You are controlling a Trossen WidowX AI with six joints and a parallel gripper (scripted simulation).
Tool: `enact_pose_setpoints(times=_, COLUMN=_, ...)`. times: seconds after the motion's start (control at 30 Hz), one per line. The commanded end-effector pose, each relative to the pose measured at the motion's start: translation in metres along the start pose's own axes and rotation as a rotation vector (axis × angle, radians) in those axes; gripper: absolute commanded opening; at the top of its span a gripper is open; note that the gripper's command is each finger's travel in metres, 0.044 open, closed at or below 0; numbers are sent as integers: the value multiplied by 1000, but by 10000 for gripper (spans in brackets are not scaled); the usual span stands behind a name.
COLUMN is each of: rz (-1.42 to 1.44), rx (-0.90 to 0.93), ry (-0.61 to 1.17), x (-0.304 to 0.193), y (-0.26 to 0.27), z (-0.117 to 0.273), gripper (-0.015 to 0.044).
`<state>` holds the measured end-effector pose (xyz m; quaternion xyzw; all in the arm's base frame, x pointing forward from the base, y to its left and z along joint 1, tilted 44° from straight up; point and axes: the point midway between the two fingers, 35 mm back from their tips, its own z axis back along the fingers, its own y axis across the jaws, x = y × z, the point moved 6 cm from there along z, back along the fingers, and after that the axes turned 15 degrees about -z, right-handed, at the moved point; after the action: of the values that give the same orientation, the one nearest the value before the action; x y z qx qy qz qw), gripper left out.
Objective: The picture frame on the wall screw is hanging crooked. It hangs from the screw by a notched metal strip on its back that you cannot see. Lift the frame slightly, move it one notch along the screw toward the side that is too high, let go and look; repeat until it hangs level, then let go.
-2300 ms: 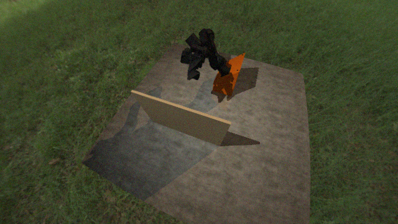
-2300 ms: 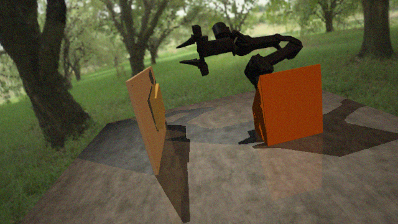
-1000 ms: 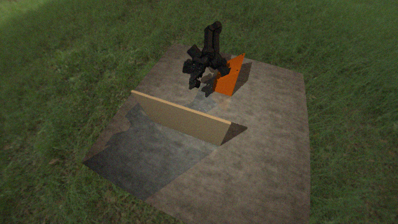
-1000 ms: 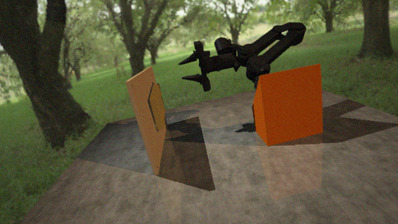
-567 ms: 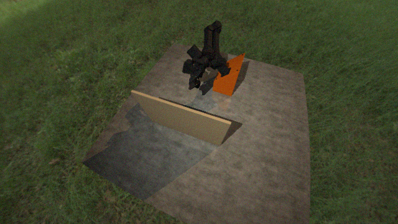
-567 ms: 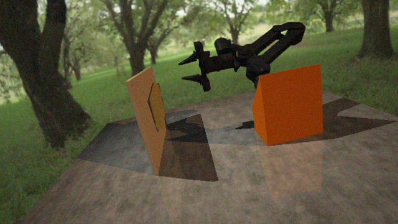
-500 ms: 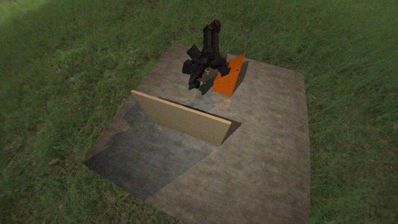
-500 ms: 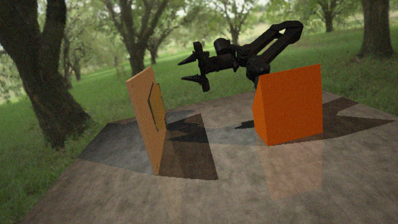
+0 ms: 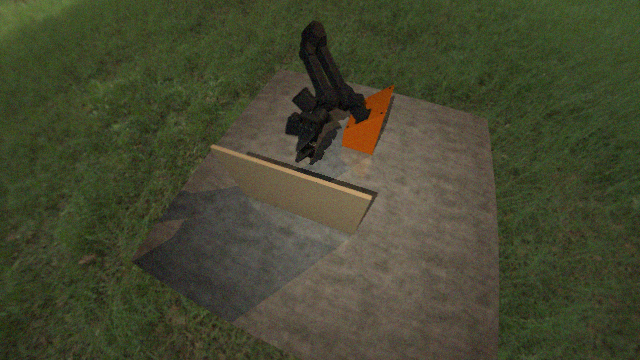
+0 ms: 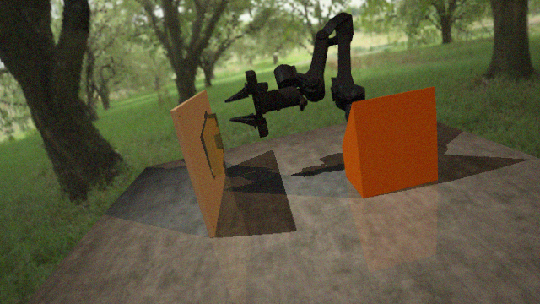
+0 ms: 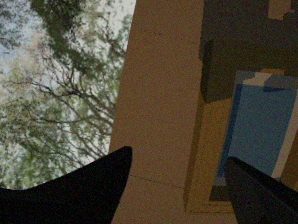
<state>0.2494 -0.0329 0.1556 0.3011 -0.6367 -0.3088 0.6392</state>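
Observation:
The picture frame (image 10: 214, 145) (image 11: 200, 165), yellow-brown around a blue picture, hangs on the upright tan wall board (image 9: 300, 195) (image 10: 190, 135) (image 11: 155, 100). In the wrist view its near bar runs almost parallel to the board's edge; whether it is exactly level I cannot tell. My gripper (image 9: 305, 161) (image 10: 228, 111) (image 11: 178, 159) is open and empty, in front of the board near its top, fingers one above the other. In the wrist view one fingertip shows over bare board and the other over the picture; in the exterior view a gap separates them from the frame. The screw is hidden.
An orange wedge-shaped block (image 9: 365, 132) (image 10: 396, 143) stands beside the arm's base, on the stone-like table top (image 9: 430, 240) (image 10: 295, 262). Dark shadows lie on the table and across part of the frame. Grass and trees surround the table.

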Motion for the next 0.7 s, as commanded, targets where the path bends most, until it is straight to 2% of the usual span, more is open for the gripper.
enact_pose_setpoints(times=0.0, rz=6, rx=7, ry=1, x=-1, y=-11, z=-11, gripper=260)
enact_pose_setpoints(times=0.2, rz=7, rx=7, ry=1, x=-4, y=-31, z=-23, gripper=260)
enact_pose_setpoints(times=0.67, rz=7, rx=7, ry=1, x=-4, y=-32, z=-24, gripper=260)
